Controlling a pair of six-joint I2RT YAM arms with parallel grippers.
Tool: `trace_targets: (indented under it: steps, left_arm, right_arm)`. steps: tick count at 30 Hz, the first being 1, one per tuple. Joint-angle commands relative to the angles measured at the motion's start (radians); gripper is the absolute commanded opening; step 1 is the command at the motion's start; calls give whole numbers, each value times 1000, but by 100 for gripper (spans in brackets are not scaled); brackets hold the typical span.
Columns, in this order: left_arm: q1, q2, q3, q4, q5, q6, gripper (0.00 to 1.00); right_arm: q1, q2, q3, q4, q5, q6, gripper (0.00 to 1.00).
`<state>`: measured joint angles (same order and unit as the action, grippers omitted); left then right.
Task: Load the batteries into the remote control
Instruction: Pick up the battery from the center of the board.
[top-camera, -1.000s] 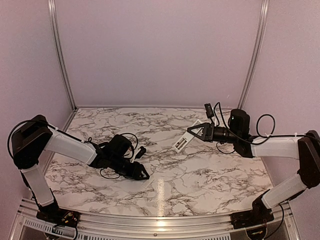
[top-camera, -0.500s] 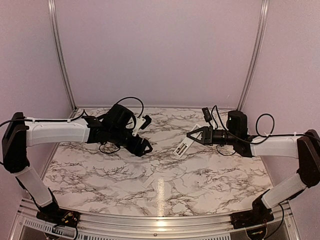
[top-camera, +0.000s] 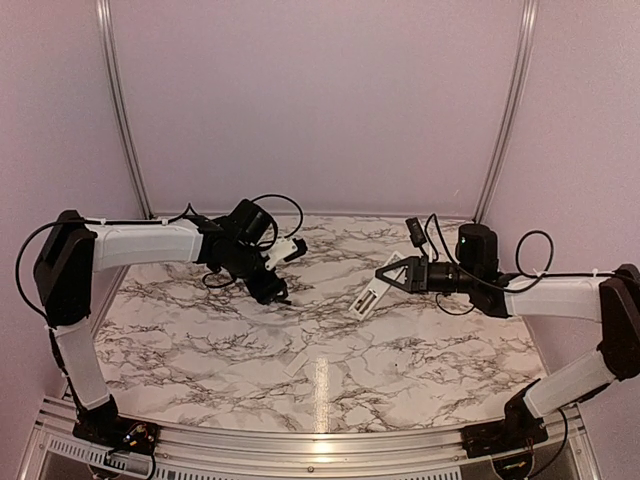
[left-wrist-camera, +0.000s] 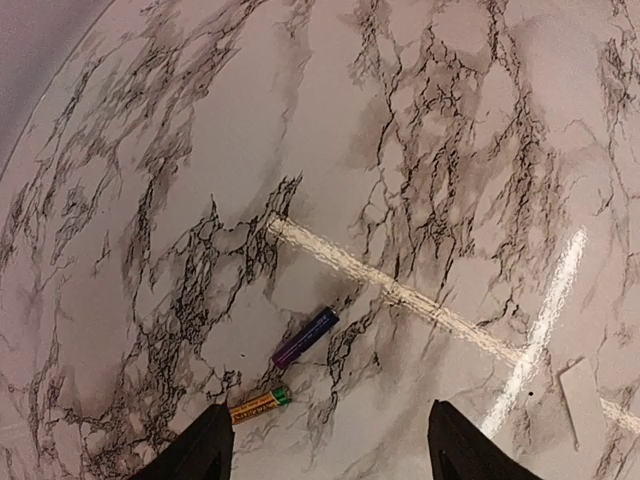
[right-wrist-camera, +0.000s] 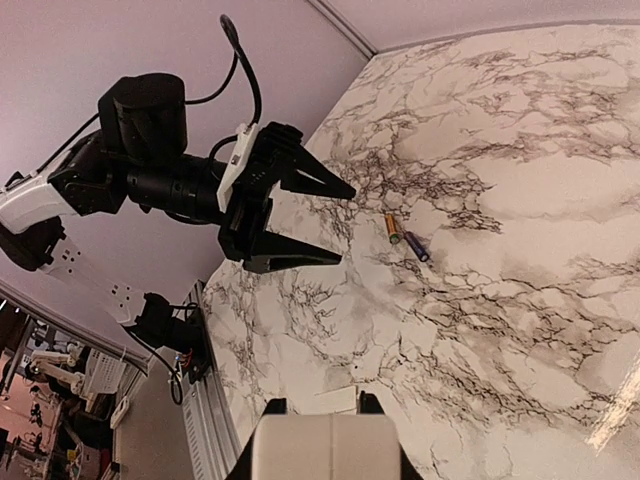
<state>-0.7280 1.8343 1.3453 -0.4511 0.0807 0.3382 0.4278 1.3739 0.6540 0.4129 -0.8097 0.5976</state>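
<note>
I see slim white remote control (top-camera: 367, 297), dark recess along it, clamped in right fingers (top-camera: 396, 264) over the right half of the marble-patterned table (top-camera: 450, 350), left fingers (left-wrist-camera: 200, 450) apart above two batteries (left-wrist-camera: 305, 337), plain lilac walls (top-camera: 320, 100).

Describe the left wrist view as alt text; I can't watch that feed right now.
A purple battery and a gold battery lie loose and slightly apart on the marble table. They are just ahead of the left arm's open fingers, which hold nothing.

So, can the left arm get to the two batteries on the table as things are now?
Probably yes: its open fingers hang above the purple battery and the gold battery, with nothing between.
</note>
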Motion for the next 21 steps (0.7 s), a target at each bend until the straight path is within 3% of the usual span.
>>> trace_targets:
  steps: [1,11,21]
  left_arm:
    - [54,89,86,-115,60,189,66]
    - [67,299,320,-315,109,316,48]
    - [65,395,429,-379,107,348,35]
  right_arm:
    - [-8,-25,-15,31,-17,-3,0]
    - [-6,-27,-44,72,-17,22,0]
    - [-7,-19,-42,84,-12,28,0]
